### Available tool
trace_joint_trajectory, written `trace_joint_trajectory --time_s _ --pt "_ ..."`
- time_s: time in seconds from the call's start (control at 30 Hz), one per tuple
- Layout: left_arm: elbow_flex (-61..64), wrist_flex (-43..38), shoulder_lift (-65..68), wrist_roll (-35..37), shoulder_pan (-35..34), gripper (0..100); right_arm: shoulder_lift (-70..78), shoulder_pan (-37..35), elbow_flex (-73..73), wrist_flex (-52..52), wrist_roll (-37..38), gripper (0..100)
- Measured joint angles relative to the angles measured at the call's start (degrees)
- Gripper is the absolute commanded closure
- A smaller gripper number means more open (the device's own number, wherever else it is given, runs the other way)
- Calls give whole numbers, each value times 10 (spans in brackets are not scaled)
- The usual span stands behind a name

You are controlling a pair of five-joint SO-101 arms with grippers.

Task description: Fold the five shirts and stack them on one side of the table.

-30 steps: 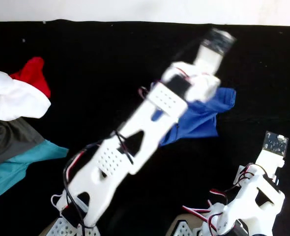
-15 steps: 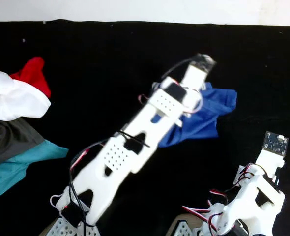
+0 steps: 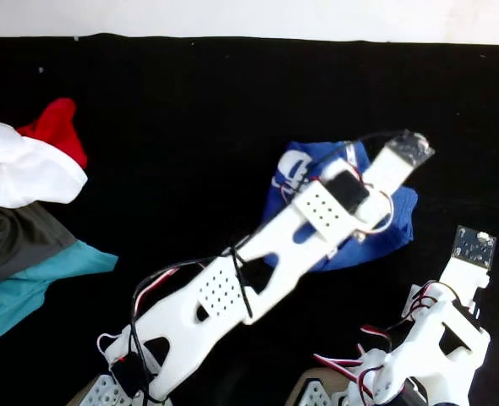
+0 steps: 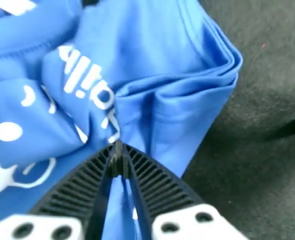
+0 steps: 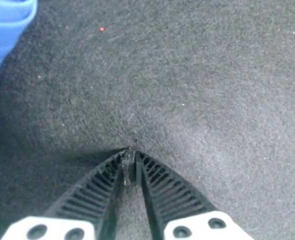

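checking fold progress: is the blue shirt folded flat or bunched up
Bunched, not neatly folded: the blue shirt lies in rumpled, doubled-over layers with stacked hems at one corner.

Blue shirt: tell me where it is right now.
In the high view, the blue shirt lies crumpled right of centre under the left arm, far from the shirt pile at the left edge. The left gripper is shut on it.

five shirts [image 3: 402,222]; two arms [image 3: 233,288]; one table [image 3: 190,101]
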Motion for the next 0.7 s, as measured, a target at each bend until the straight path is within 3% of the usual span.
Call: trace_joint_trajectory --time_s 0.33,0.6,0.7 --pt "-11 -125 105 3 -177 991 0 0 0 0 0 992" --pt "-18 -193 131 3 -244 991 -2 0 -2 1 0 992" --pt "-18 -193 128 3 -266 991 4 -1 -53 53 0 985"
